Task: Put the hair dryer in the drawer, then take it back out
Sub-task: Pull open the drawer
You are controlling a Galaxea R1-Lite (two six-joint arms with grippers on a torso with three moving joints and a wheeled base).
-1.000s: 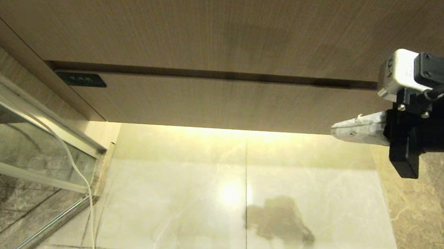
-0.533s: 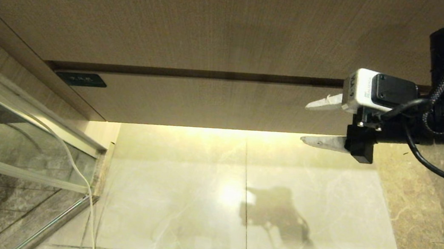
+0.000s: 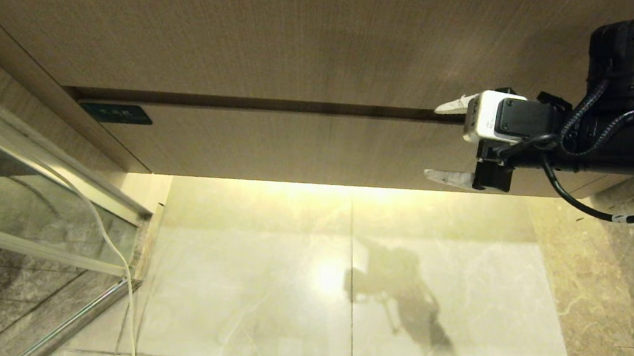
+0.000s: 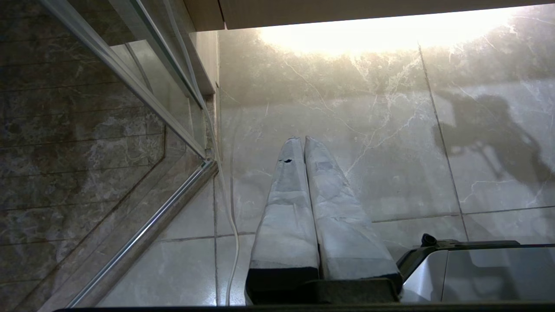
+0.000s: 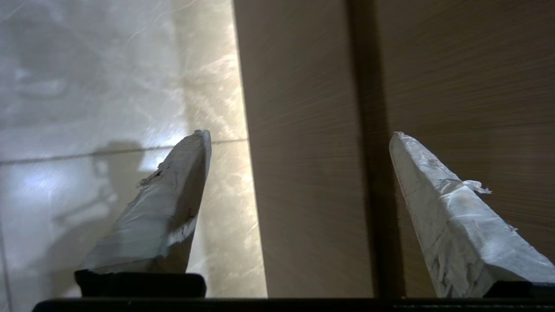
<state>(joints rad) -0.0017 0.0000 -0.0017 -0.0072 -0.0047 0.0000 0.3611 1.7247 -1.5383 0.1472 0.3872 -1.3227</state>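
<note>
With the dryer nowhere in view, the right gripper (image 3: 443,141) is hanging wide and empty, its 2 fingers straddling the shut drawer (image 3: 297,145), whose long front is running leftward from it.

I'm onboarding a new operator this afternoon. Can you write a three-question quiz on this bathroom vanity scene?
1. True or false: the drawer is shut.
2. Which pincer is at the drawer front? A) left pincer B) right pincer C) both
3. Fill in: the right pincer's fingers stand ____, with one finger over the dark seam above the drawer and the other near its lower edge.

Key
1. True; its front sits flush under the taller wood panel.
2. B; the left pincer, fingers together, hangs over the floor tiles.
3. open, holding nothing.
</note>
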